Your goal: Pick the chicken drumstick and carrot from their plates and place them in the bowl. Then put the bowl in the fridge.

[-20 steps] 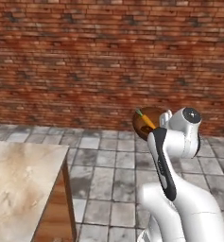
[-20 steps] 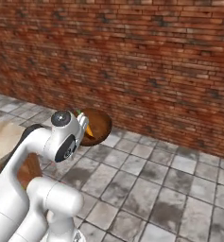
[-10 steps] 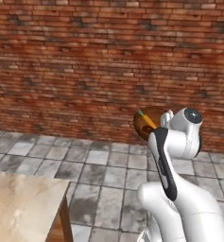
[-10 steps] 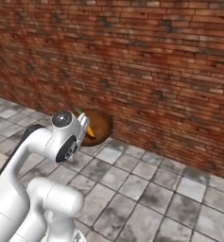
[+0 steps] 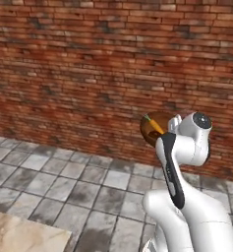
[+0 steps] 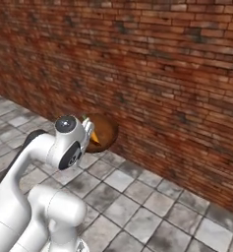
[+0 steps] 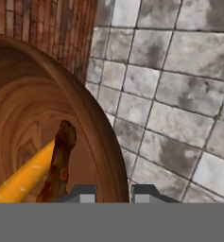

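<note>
My gripper is shut on the rim of the brown wooden bowl and holds it up in the air in front of the arm. Inside the bowl lie the orange carrot and the dark brown chicken drumstick, which rests across the carrot. From the base, the bowl shows just beyond the white hand, tilted toward the camera, with the carrot sticking out over its edge. In the right base view the bowl and carrot sit beside the wrist. The plates and the fridge are out of view.
A red brick wall spans the whole background. Grey stone floor tiles lie below it. A corner of a beige marble counter shows at the lower left of the left base view.
The whole picture has shifted: the base has moved, the counter slides off to the lower left and the wall comes closer. The arm and the held bowl keep their pose.
</note>
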Robot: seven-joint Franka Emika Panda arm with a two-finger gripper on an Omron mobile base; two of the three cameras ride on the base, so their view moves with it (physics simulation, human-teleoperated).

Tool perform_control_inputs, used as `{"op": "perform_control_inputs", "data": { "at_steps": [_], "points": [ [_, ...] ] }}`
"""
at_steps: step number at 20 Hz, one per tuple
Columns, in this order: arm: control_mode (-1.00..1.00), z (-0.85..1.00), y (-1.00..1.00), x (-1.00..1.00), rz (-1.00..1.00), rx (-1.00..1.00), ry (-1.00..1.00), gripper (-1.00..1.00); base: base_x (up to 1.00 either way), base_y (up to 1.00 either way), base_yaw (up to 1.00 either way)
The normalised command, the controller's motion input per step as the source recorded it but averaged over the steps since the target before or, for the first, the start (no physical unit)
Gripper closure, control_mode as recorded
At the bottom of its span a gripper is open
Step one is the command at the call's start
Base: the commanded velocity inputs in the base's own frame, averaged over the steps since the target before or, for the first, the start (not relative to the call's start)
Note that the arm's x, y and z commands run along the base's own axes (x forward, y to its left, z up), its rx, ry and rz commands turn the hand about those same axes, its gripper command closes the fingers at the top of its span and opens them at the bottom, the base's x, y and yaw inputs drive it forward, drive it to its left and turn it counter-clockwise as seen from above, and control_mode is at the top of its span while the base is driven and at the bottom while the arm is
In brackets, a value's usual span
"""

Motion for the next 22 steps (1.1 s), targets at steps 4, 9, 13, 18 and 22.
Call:
{"op": "perform_control_inputs", "data": {
  "at_steps": [4,9,13,18,22],
  "points": [
    [1.0,0.0,0.0,0.0,0.0,0.0,0.0,1.0,0.81,0.0,0.42],
    [1.0,0.0,0.0,0.0,0.0,0.0,0.0,1.0,0.73,0.0,0.5],
    [1.0,0.0,0.0,0.0,0.0,0.0,0.0,1.0,0.69,0.01,0.52],
    [1.0,0.0,0.0,0.0,0.0,0.0,0.0,1.0,0.63,0.11,0.54],
    [1.0,0.0,0.0,0.0,0.0,0.0,0.0,1.0,0.84,0.21,0.31]
  ]
}}
